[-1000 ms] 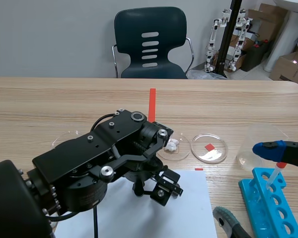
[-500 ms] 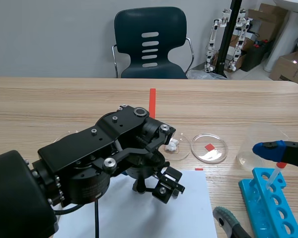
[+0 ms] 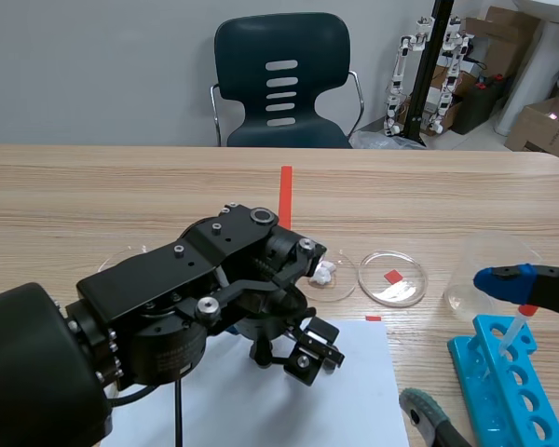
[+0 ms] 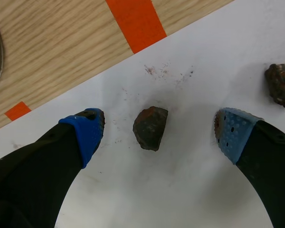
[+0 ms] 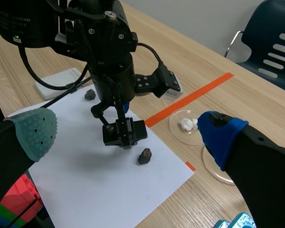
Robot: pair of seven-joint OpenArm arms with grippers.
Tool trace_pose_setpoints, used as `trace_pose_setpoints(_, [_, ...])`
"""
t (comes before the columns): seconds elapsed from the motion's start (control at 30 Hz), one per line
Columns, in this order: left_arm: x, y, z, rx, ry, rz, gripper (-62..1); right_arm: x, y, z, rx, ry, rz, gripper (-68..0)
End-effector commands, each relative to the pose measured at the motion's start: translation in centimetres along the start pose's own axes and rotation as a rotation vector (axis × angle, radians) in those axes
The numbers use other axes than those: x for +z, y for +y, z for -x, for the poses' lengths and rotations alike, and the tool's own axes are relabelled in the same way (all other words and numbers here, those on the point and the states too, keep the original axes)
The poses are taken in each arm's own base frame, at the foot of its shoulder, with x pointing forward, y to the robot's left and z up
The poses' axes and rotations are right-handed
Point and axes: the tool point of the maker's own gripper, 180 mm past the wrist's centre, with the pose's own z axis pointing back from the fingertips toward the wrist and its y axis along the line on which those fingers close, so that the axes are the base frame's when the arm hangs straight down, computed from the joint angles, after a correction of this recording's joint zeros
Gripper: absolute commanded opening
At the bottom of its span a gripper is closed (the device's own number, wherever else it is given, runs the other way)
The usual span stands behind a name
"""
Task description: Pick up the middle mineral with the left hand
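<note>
Fingers of the left gripper (image 4: 159, 129) stood wide apart, holding nothing. Between its two blue pads, touching neither, the middle mineral (image 4: 150, 127) (a dark, reddish-brown lump) lay on the white paper (image 4: 147, 199). A second mineral (image 4: 281, 85) lay at about two o'clock from it, just past one pad. The right gripper (image 5: 128, 130) was also spread open and empty.
</note>
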Motion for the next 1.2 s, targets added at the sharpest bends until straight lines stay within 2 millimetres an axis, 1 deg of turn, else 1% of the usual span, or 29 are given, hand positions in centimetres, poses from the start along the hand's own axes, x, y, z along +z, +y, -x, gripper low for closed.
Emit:
trace_pose_setpoints(0.0, [0.39,-0.48,-0.54,0.0,-0.01,0.012,-11.9,-0.02,-0.39,-0.67,0.007,-0.024,0.002,-5.4])
trace_pose_setpoints(0.07, [0.36,-0.36,-0.33,0.0,0.0,0.009,-12.2,-0.02,-0.39,-0.66,0.007,-0.024,0.002,-5.4])
trace_pose_setpoints(0.17, [0.28,-0.11,-0.05,0.001,0.011,0.004,-16.3,-0.02,-0.39,-0.66,0.007,-0.024,0.002,-5.4])
trace_pose_setpoints(0.5, [0.24,0.09,-0.32,0.006,-0.006,-0.001,-16.8,-0.02,-0.39,-0.66,0.007,-0.024,0.002,-5.4])
trace_pose_setpoints(0.53, [0.24,0.09,-0.34,0.006,-0.007,-0.001,-19.2,-0.02,-0.39,-0.66,0.007,-0.024,0.002,-5.4])
trace_pose_setpoints(0.63, [0.24,0.09,-0.34,0.006,-0.007,-0.001,-30.0,-0.02,-0.39,-0.66,0.007,-0.024,0.002,-5.4])
trace_pose_setpoints(0.7, [0.24,0.09,-0.33,0.006,-0.007,-0.001,-34.8,-0.02,-0.39,-0.66,0.007,-0.024,0.002,-5.4])
trace_pose_setpoints(1.17, [0.24,0.09,-0.33,0.006,-0.007,-0.001,-50.6,-0.02,-0.39,-0.66,0.007,-0.024,0.002,-5.4])
